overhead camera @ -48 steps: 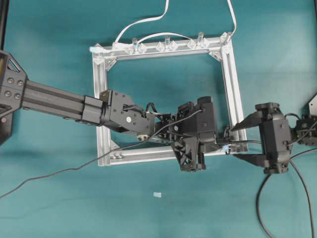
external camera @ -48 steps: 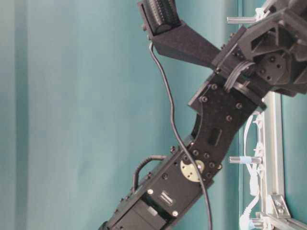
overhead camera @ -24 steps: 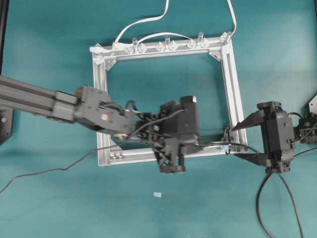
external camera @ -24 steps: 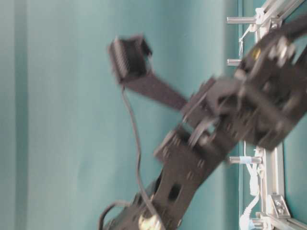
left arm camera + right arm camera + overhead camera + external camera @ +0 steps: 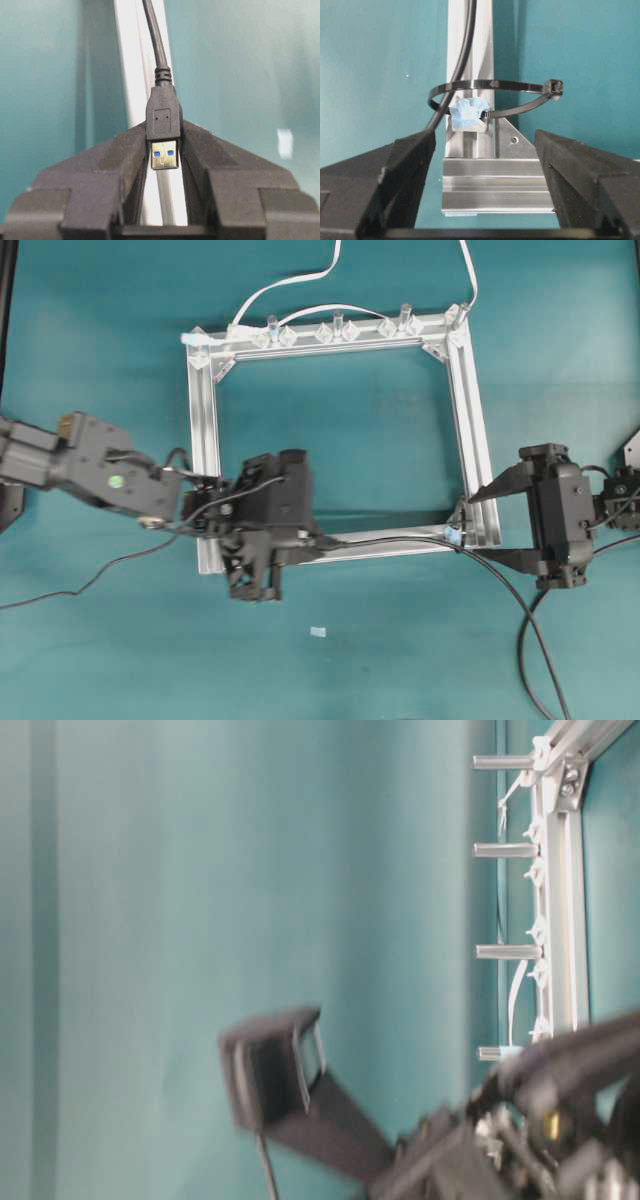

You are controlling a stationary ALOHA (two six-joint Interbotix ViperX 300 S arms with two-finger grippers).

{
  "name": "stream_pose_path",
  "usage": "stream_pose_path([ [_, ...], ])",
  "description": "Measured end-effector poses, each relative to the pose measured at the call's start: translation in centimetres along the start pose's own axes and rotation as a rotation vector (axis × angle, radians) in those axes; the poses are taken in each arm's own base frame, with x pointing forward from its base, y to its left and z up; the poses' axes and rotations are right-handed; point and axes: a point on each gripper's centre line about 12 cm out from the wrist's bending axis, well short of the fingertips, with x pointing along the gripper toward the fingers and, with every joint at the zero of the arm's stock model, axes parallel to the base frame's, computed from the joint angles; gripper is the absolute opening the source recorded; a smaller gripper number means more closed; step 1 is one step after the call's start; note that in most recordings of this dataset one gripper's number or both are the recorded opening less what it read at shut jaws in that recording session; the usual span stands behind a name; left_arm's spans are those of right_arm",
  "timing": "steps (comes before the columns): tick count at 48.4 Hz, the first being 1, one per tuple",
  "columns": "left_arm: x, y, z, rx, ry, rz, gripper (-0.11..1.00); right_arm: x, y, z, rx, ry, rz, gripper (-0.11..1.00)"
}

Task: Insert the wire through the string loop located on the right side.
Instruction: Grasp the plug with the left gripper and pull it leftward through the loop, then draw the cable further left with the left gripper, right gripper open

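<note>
On the left of the overhead view, your left gripper [image 5: 262, 578] sits at the lower left corner of the square aluminium frame [image 5: 204, 440], and its wrist camera shows the fingers [image 5: 120, 155] clamped on the black USB plug [image 5: 163, 131] of the wire [image 5: 400, 537], blue-tongued metal end pointing back toward the camera. From there the wire runs rightward along the frame's bottom rail to the lower right corner, where the string loop [image 5: 457, 524] stands. The right wrist view shows this loop as a thin black zip-tie ring [image 5: 492, 97] with a small blue-white tag [image 5: 466, 114] at its base, fixed to the rail. The wire appears to pass through the ring there, so the threading looks done in the main; what seems left is to draw more slack through and let go, though the pictures cannot confirm how securely it sits. Further right, your right gripper [image 5: 500, 525] waits just beside the loop with its fingers [image 5: 407, 165] spread wide, holding nothing. Across the top rail stand short silver metal pegs with white cables [image 5: 290, 285] beside them, well away from the work. On the teal counter [image 5: 100, 360] below the frame lies a small pale scrap [image 5: 317, 632]. The robot's own black leads [image 5: 530, 660] curl at lower right, near the wire's trailing part, and could be mistaken for it.
</note>
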Motion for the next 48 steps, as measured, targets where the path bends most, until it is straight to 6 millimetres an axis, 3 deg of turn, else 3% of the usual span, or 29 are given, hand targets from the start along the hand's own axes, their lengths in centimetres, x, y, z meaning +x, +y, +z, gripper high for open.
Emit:
stream_pose_path([
  [25, -5.8, -0.9, -3.2, 0.022, -0.002, -0.033, 0.2, 0.4, 0.4, 0.6, 0.002, -0.01, 0.004, 0.86],
  [48, -10.9, -0.8, -9.1, -0.111, 0.066, -0.054, 0.2, 1.1, 0.6, 0.8, 0.002, -0.001, 0.0, 0.86],
])
